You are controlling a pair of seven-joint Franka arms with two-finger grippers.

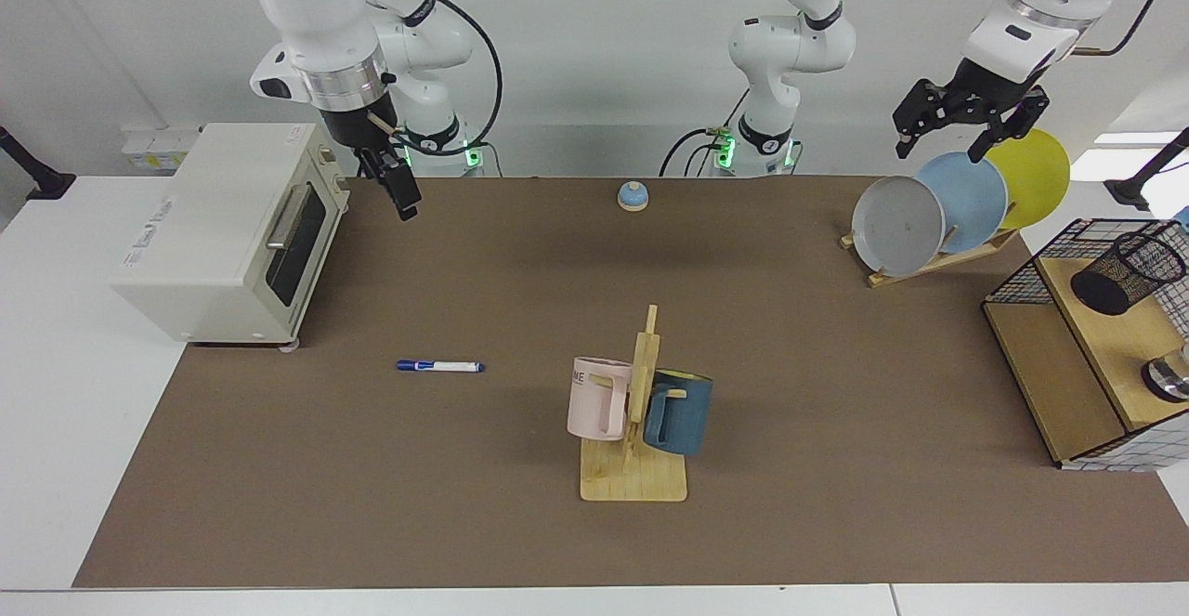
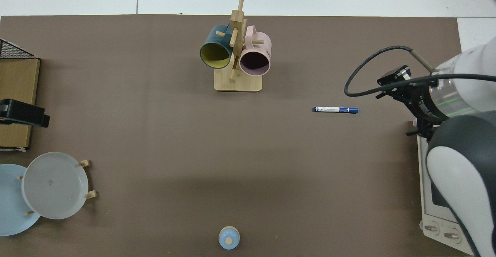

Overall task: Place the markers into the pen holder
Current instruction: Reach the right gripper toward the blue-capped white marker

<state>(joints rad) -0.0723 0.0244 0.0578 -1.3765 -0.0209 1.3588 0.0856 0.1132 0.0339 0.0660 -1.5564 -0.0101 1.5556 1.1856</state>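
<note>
1. brown mat [image 1: 817, 412] covers most of the white table, with pale wall behind the two arm bases.
2. right gripper [image 1: 401, 190] hangs just off the toaster oven [image 1: 223, 235] at its door corner, pointing down and out over the mat; it is seen edge-on, so i cannot tell how its fingers stand, and it carries nothing.
3. in the top view the same arm reaches in from the oven side, wrist and cable above the mat edge, with the fingers hidden under the wrist.
4. left gripper [image 1: 947, 133] waits high above the plate rack [image 1: 938, 258], fingers spread, holding nothing.
5. marker [image 1: 440, 366] lies flat on bare mat, apart from everything, in front of the oven and well short of the mug tree [image 1: 635, 412].
6. its long axis runs across the table, roughly parallel to the front edge, dark cap end toward the oven side.
7. from the right gripper the marker lies toward the camera-side edge and lower, a little toward the table's middle; this arm is clearly nearer, so the pick looks to be its job.
8. a grasp would want the fingers closing across the barrel, not along it.
9. pen holder [image 1: 1129, 272] sits tilted on the wooden shelf [image 1: 1115, 337] inside the wire basket [image 1: 1031, 268] at the far end, well apart from the marker.
</note>
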